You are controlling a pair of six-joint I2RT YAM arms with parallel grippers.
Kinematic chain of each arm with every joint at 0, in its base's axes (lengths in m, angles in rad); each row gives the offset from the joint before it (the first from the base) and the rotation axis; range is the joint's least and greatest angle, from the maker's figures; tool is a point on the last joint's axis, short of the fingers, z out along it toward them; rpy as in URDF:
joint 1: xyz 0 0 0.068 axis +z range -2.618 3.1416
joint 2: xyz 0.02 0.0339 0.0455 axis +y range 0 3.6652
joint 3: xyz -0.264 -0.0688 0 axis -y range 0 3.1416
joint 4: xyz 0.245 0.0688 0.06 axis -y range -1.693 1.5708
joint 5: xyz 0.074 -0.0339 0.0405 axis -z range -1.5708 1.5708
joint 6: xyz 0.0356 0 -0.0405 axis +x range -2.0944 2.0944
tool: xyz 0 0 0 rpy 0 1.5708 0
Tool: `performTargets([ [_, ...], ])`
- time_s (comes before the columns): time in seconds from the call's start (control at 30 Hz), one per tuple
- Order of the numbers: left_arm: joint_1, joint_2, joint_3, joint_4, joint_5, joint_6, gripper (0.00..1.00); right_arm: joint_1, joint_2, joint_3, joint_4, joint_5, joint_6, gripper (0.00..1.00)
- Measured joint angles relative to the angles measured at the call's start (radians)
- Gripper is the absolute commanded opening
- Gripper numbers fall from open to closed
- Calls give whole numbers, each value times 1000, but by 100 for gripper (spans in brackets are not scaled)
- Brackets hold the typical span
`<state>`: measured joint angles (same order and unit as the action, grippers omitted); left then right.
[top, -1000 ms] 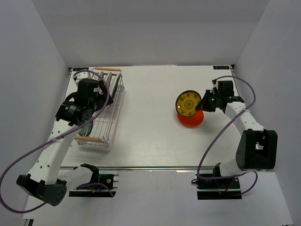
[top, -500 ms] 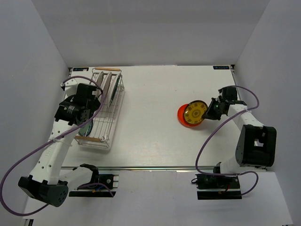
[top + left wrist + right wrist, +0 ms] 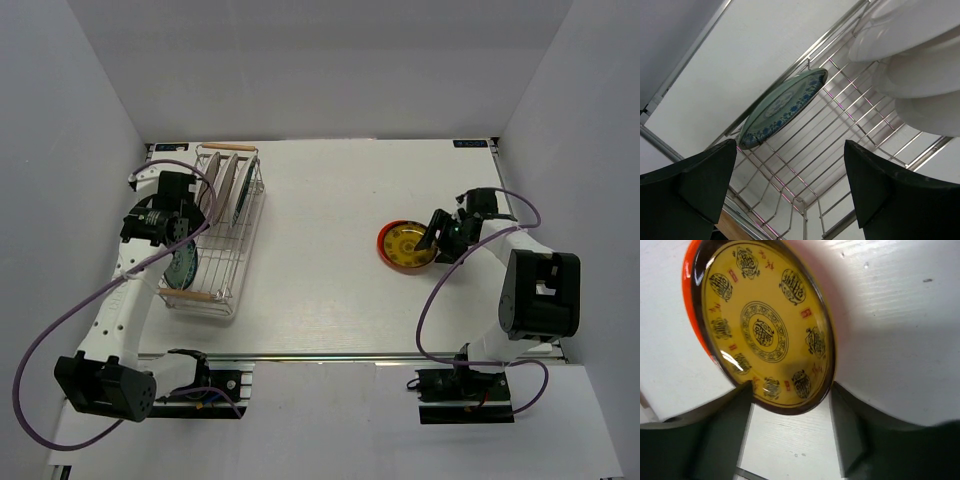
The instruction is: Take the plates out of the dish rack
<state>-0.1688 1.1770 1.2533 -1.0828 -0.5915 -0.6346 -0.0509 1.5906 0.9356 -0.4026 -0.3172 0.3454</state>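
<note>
Right gripper (image 3: 790, 385) first: its jaws stand apart, holding nothing, with the near rim of the yellow plate (image 3: 765, 335) sitting between the two fingers. That plate lies on top of the orange-red plate (image 3: 691, 305) on the table (image 3: 890, 315), stacked off-centre, with an orange crescent showing on one side only.

That is the danger. With the fingers this close to the rim, a careless pull-back could catch the edge, skate the yellow plate off its partner, or drag both across the table. A clean lift away looks like the safe exit.

On the other side, the left gripper (image 3: 790, 145) hangs wide open and empty over the dish rack (image 3: 225, 270). The blue-green plate (image 3: 782, 107) leans tilted against the rack's side wires, and the white plates (image 3: 920, 75) stand just beside one finger. A descent that is off-line could pinch wire along with the rim, or nudge the white plates and tip them. A shallow bite on a tilted plate could also let it swing or drop.
</note>
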Motion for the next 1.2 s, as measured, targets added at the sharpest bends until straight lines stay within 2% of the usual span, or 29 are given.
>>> performTargets([
  [0.03,10,2,0,0,2,5,98,0,3,0,-2,5,-3,79],
  [0.07,20,3,0,0,3,8,98,0,4,0,-8,10,-4,89],
  [0.1,30,3,0,-1,4,13,98,0,4,1,-15,21,-3,89],
  [0.3,77,2,-23,14,4,61,98,1,3,18,-51,103,-8,89],
  [0.47,101,3,-86,46,41,126,94,0,-13,35,-74,163,-8,89],
  [0.63,109,2,-133,97,85,182,82,0,-31,63,-83,183,-6,89],
  [1.03,138,37,-153,144,84,216,79,0,-48,71,-92,184,-5,89],
  [1.2,167,66,-151,151,78,228,68,0,-53,71,-95,185,-5,89],
])
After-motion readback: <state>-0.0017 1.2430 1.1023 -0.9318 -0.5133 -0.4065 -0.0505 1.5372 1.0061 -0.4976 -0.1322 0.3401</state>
